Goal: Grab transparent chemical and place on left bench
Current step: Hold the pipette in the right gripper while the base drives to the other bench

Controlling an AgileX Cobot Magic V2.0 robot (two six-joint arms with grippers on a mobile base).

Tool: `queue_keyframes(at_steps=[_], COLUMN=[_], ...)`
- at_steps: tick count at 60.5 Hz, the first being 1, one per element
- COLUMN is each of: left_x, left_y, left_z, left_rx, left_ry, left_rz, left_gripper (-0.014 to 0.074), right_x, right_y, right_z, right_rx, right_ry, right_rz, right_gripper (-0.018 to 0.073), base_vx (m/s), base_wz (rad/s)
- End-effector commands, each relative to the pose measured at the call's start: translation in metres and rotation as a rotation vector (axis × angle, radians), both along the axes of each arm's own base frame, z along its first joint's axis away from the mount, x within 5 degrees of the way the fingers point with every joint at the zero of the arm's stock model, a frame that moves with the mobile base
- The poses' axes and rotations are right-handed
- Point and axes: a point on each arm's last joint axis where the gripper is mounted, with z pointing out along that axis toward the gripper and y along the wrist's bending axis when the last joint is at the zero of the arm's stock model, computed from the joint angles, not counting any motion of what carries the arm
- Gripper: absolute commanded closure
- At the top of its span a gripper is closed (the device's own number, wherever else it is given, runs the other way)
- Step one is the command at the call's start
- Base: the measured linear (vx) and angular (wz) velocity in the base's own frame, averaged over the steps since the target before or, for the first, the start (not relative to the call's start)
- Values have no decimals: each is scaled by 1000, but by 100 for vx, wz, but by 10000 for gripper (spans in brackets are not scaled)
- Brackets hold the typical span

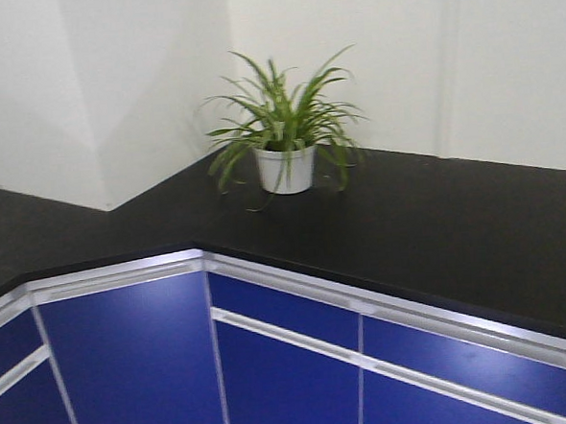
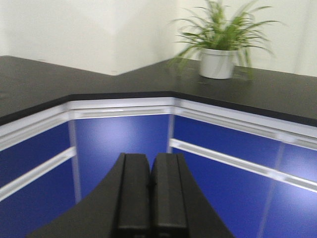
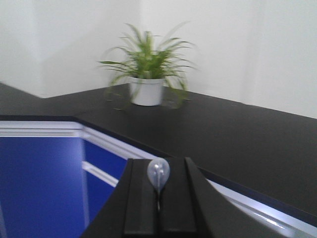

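Note:
My right gripper [image 3: 158,160] is shut on the transparent chemical [image 3: 158,173], a small translucent dropper. Its rounded bulb pokes up between the black fingers and its thin stem runs down the seam. The gripper hovers in front of the corner of a black benchtop [image 3: 237,139], level with its edge. In the left wrist view my left gripper [image 2: 150,156] is shut with nothing between its pads, held low in front of blue cabinet doors [image 2: 119,144]. The left bench is out of view. Neither arm shows in the front view.
A potted plant [image 1: 283,125] in a white pot [image 1: 286,169] stands on the black benchtop [image 1: 437,222] near the inner corner, against a white wall. Blue drawers and doors [image 1: 138,355] with silver rails [image 1: 300,331] run below the counter edge.

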Motion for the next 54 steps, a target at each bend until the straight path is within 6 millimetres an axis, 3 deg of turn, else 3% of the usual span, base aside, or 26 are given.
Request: queue_keyframes(at_steps=[1, 54], left_x=[-1, -1], left_y=[0, 0], left_z=[3, 3], left_rx=[-14, -14], left_ry=[-81, -81], left_rz=[-1, -1], left_gripper=[600, 600], right_x=[0, 0], right_y=[2, 2], right_z=[10, 10], right_rx=[2, 2], right_ry=[-34, -34], right_rz=[24, 23], right_gripper=[567, 567], base_vx=[-12, 2], base_wz=[81, 79])
